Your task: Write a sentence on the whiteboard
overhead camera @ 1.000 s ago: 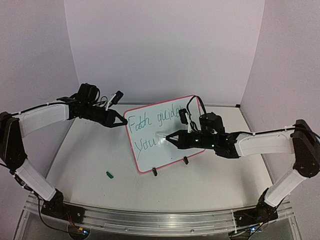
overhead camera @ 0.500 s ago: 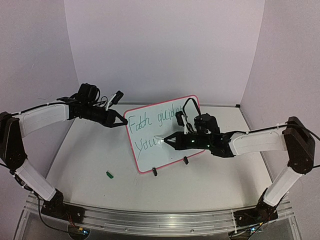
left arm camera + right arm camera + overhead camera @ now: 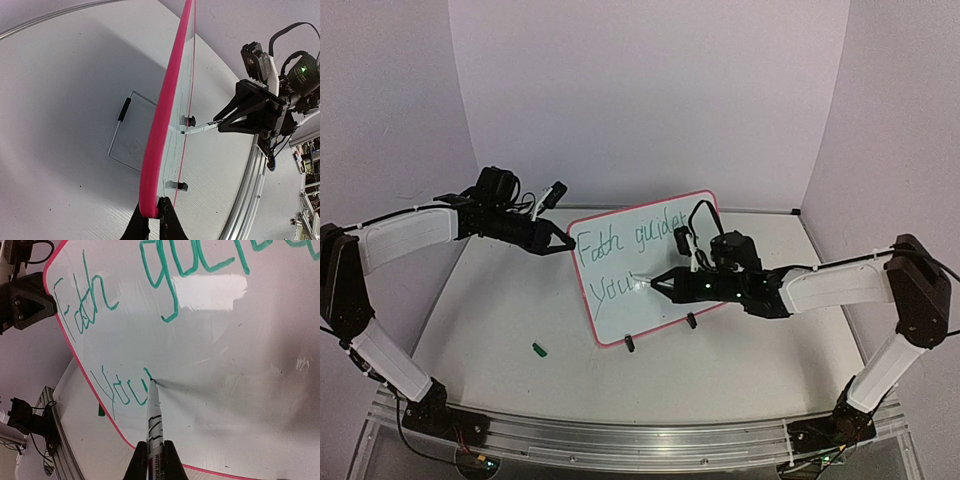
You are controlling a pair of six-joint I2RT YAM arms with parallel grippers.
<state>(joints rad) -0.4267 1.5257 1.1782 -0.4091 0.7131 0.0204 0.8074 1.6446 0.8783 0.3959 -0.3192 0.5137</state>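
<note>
The whiteboard (image 3: 650, 262) with its pink-red rim stands tilted on two black clip feet mid-table. Green cursive on it (image 3: 165, 285) reads "Fath guide" on top and "You" below (image 3: 117, 387). My left gripper (image 3: 563, 243) is shut on the board's left rim (image 3: 152, 200), seen edge-on in the left wrist view. My right gripper (image 3: 672, 282) is shut on a white marker (image 3: 154, 425). Its tip (image 3: 151, 382) touches the board just right of "You", at the lower end of a short new stroke.
A small green marker cap (image 3: 539, 349) lies on the table in front of the board's left side; it also shows in the right wrist view (image 3: 101, 410). Purple walls enclose the back and sides. A metal rail (image 3: 620, 440) runs along the near edge.
My right gripper has shifted slightly left and down along the second line with the marker, adding a stroke after "You". The left arm and the board have not moved.
</note>
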